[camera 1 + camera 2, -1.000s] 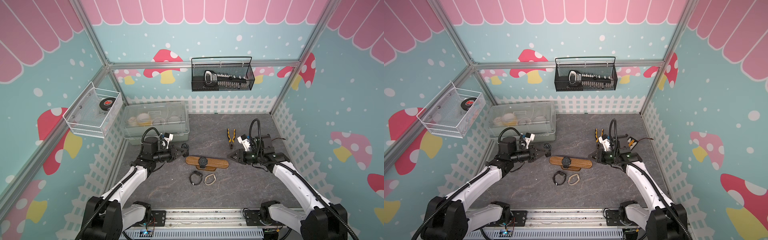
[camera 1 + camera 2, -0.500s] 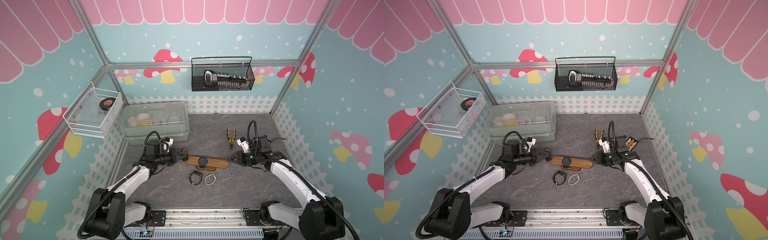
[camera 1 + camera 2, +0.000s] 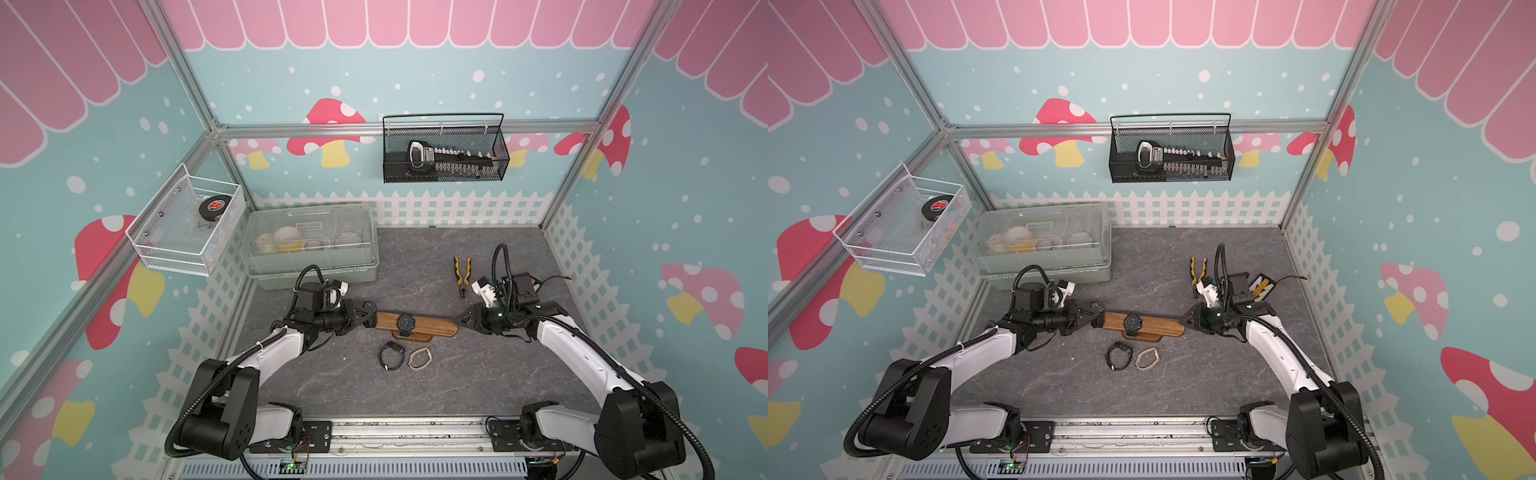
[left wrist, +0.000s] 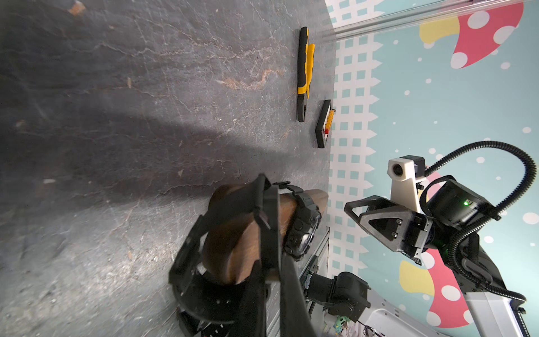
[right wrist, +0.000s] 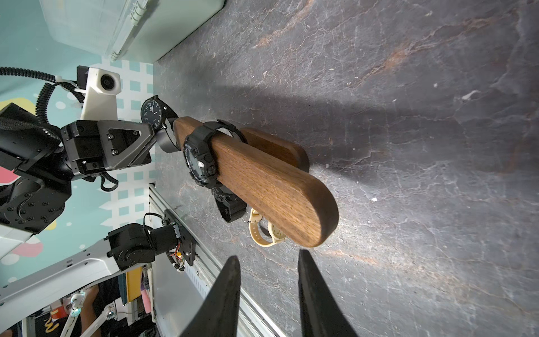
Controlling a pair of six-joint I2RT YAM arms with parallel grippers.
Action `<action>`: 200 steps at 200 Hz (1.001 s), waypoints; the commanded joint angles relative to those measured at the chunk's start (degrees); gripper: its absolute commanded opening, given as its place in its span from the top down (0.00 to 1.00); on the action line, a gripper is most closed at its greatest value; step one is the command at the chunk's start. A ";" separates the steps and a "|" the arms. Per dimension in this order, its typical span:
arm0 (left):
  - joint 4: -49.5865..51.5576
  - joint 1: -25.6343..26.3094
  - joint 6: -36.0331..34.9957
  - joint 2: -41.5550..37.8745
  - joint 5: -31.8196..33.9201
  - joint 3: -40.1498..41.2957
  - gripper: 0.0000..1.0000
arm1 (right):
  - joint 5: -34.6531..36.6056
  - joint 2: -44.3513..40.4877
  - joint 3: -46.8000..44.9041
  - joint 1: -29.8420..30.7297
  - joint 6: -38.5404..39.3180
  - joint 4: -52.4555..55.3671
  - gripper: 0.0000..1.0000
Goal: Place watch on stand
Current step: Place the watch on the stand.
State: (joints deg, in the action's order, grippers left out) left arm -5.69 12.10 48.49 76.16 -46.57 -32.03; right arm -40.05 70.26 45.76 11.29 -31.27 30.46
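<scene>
Seen from above: left gripper (image 3: 365,319) clamped on the watch (image 3: 370,307) strap at the stand (image 3: 432,326) 9 o'clock end; right gripper (image 3: 462,322), jaws apart and empty, just off its 3 o'clock end.

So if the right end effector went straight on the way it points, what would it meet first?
Probably the rounded end of the stand, directly ahead of the right end effector; exact height match is unclear.

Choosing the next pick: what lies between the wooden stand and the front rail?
Two loose watches near the stand, a black watch and a beige watch, side by side; both top views show them.
</scene>
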 commanded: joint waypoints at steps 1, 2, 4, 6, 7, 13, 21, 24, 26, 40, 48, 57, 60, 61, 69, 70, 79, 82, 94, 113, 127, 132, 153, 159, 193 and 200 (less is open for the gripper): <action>-3.28 1.99 1.07 0.87 1.04 0.43 1.00 | -0.44 0.75 -1.39 -0.07 1.57 0.41 0.68; -3.32 2.11 1.08 0.89 1.04 0.41 1.00 | -0.41 0.80 -1.42 -0.10 1.56 0.40 0.68; -3.46 2.35 1.12 0.98 1.04 0.40 1.00 | -0.45 0.83 -1.45 -0.08 1.60 0.28 0.68; -3.63 2.52 1.20 1.13 1.08 0.39 1.00 | -0.46 0.80 -1.57 -0.09 1.50 0.23 0.68; -3.71 2.60 1.18 1.20 1.10 0.39 1.00 | -0.46 0.82 -1.60 -0.11 1.49 0.18 0.68; -4.18 3.12 1.25 1.59 1.13 0.26 1.00 | -0.61 1.00 -1.71 -0.09 1.39 -0.05 0.68; -4.63 3.60 1.51 2.29 1.09 0.07 1.00 | -0.72 1.10 -1.77 -0.05 1.38 -0.09 0.68; -4.81 3.75 1.64 2.52 1.07 0.04 1.00 | -0.79 1.10 -1.70 -0.06 1.38 -0.07 0.68; -4.98 3.84 1.73 2.70 1.02 0.00 1.00 | -0.83 1.15 -1.70 -0.07 1.41 -0.08 0.68; -6.43 4.40 2.61 3.77 0.75 0.03 1.00 | -1.08 1.19 -1.47 -0.05 1.38 -0.05 0.68; -7.16 4.72 2.98 4.27 0.78 0.03 1.00 | -1.09 1.11 -1.43 -0.07 1.38 0.02 0.68; -7.93 5.14 3.38 4.75 0.78 0.04 1.00 | -1.10 1.03 -1.31 -0.08 1.38 0.03 0.68; -8.07 5.32 3.44 4.90 0.78 0.04 1.00 | -1.08 1.02 -1.29 -0.11 1.38 0.12 0.68; -8.13 5.35 3.49 4.93 0.78 0.00 1.00 | -1.08 1.02 -1.29 -0.07 1.38 0.12 0.68; -8.40 5.71 3.67 5.29 0.85 0.04 1.00 | -1.09 1.02 -1.28 -0.10 1.38 0.28 0.68; -8.38 5.73 3.69 5.30 0.86 0.04 1.00 | -1.13 1.02 -1.28 -0.07 1.43 0.29 0.68; -8.46 6.06 3.72 5.48 0.91 0.18 1.00 | -1.08 0.92 -1.25 -0.03 1.38 0.39 0.68; -8.50 6.09 3.72 5.49 0.82 0.23 1.00 | -1.03 0.93 -1.24 -0.11 1.46 0.39 0.68; -8.37 6.15 3.65 5.41 0.78 0.49 1.00 | -0.92 0.87 -1.27 -0.05 1.47 0.55 0.68; -7.49 6.10 3.13 4.99 0.85 0.78 1.00 | -0.73 1.02 -1.03 -0.07 1.57 0.82 0.68; -6.07 6.10 2.48 4.34 0.95 0.87 1.00 | -0.73 1.19 -0.63 -0.01 1.73 1.24 0.68; -5.58 6.11 2.28 3.97 0.95 1.00 1.00 | -0.73 1.27 -0.52 -0.07 1.86 1.40 0.68; -2.50 5.90 1.05 1.61 1.99 1.09 1.00 | -0.46 1.48 0.20 -0.04 2.18 2.03 0.68; -1.78 5.71 0.81 0.99 2.16 1.08 1.00 | -0.46 1.59 0.44 -0.07 2.24 2.12 0.68; 0.60 4.87 0.15 -1.41 2.10 0.89 1.00 | -0.64 1.98 0.87 -0.07 2.44 2.50 0.68; 0.62 4.78 0.08 -1.38 2.09 0.90 1.00 | -0.68 1.98 0.83 -0.11 2.44 2.50 0.68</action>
State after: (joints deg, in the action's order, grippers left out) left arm -7.05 17.43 50.02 76.09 -45.12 -31.48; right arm -40.36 71.72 45.01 11.29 -30.35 31.77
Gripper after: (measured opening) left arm 0.053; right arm 0.322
